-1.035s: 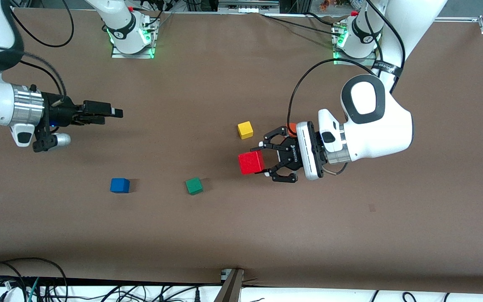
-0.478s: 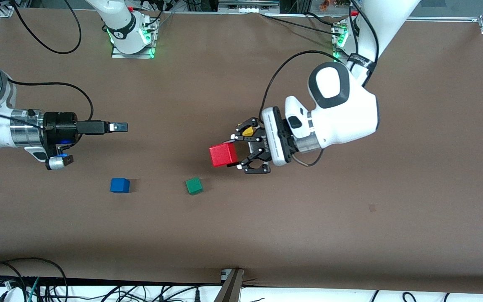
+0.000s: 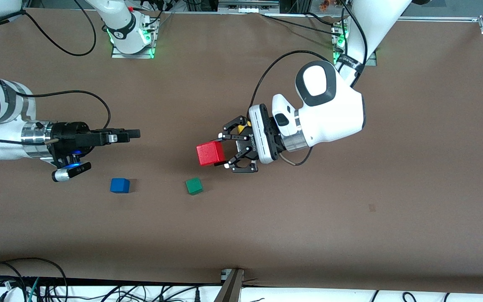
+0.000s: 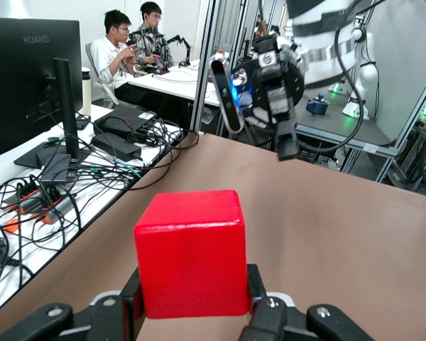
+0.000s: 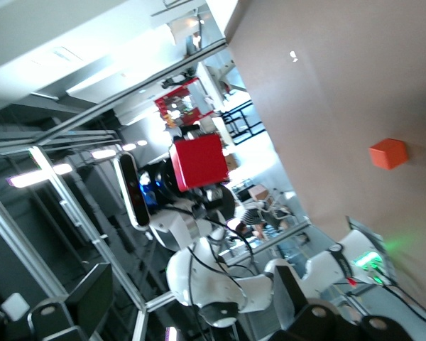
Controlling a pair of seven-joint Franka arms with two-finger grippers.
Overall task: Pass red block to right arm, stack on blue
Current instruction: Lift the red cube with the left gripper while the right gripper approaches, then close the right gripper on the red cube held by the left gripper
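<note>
The red block hangs in the air over the middle of the table, clamped between the black linkage fingers of my left gripper, which is shut on it. The left wrist view is filled by the red block in my left gripper, with the right gripper pointing at it. My right gripper is level, open and empty, aimed at the block with a gap between them. The right wrist view shows the red block ahead. The blue cube sits on the table below the right arm.
A green cube lies on the table just nearer the front camera than the held block. A yellow cube peeks out from under the left gripper. An orange cube shows in the right wrist view. Cables hang along the table's near edge.
The left arm has carried the red block toward the right arm's end of the table. The right gripper has turned and moved toward the middle, closing the gap.
</note>
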